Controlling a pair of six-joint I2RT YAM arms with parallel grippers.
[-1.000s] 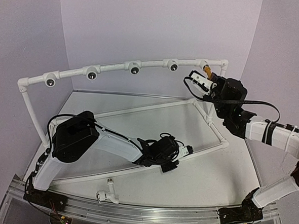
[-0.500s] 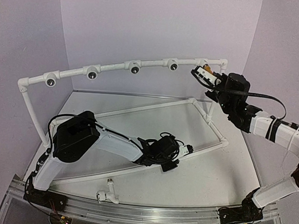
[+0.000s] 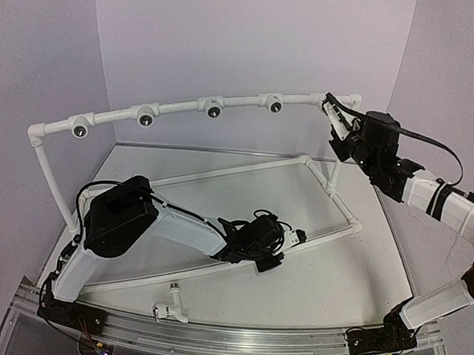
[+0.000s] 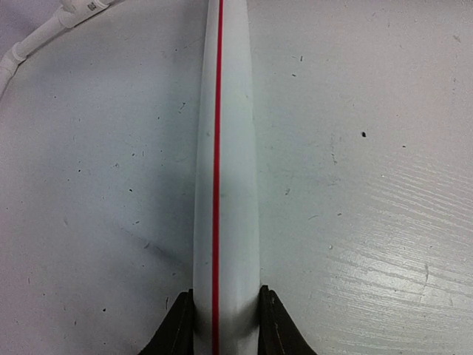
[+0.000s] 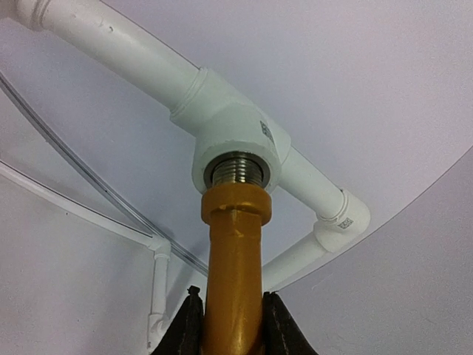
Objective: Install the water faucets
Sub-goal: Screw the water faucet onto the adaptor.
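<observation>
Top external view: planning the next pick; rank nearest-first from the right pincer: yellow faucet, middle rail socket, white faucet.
1. yellow faucet, held in the right pincer.
2. middle rail socket, back centre.
3. white faucet, lying at the front.

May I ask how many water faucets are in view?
2: a yellow faucet held by the right gripper at the far-right socket, and a white faucet lying on the table by its front edge.

Robotics lab test cell. Evidence: plain pale backdrop walls (image 3: 246,33) enclose 3 sides; scuffed white table (image 3: 335,280); aluminium rail (image 3: 251,345) along its near edge carries 2 bolted robot arm bases (image 3: 72,312) with exposed cabling; white pipe frame (image 3: 177,106) stands on the table.
</observation>
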